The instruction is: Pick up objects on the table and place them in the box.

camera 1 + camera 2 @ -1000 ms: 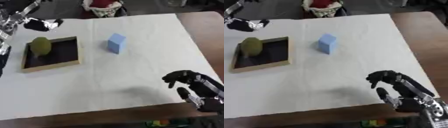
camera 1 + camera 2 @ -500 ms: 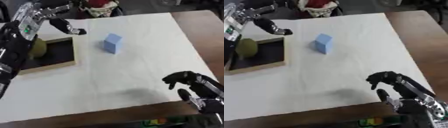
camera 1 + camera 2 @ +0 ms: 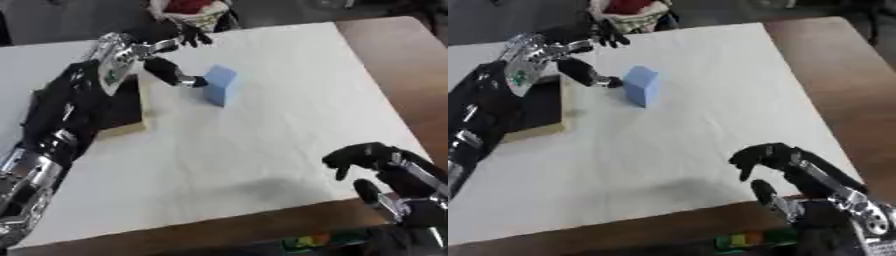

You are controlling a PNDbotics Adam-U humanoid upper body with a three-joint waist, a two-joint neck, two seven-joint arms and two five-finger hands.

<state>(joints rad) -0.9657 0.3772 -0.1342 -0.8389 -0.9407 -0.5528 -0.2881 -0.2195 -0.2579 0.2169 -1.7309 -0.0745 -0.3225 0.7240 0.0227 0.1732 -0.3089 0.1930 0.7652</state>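
Note:
A light blue block (image 3: 219, 85) stands upright on the white cloth, right of the box. My left hand (image 3: 131, 50) reaches in from the left, open. Its thumb (image 3: 175, 75) stretches to the block's left face and looks to touch it, while its fingers (image 3: 191, 37) spread above and behind the block. The dark box with a wooden rim (image 3: 129, 129) lies mostly under my left arm, and its contents are hidden. My right hand (image 3: 372, 157) rests at the lower right with relaxed, bent fingers and holds nothing.
A basket with something red in it (image 3: 188, 10) sits at the far edge behind the block. Bare brown tabletop (image 3: 411, 75) shows right of the white cloth (image 3: 289, 115). Small coloured things (image 3: 319, 242) lie below the table's near edge.
My left arm has swung right from over the box, bringing its thumb up to the blue block. The view has shifted. The right hand has stayed in place.

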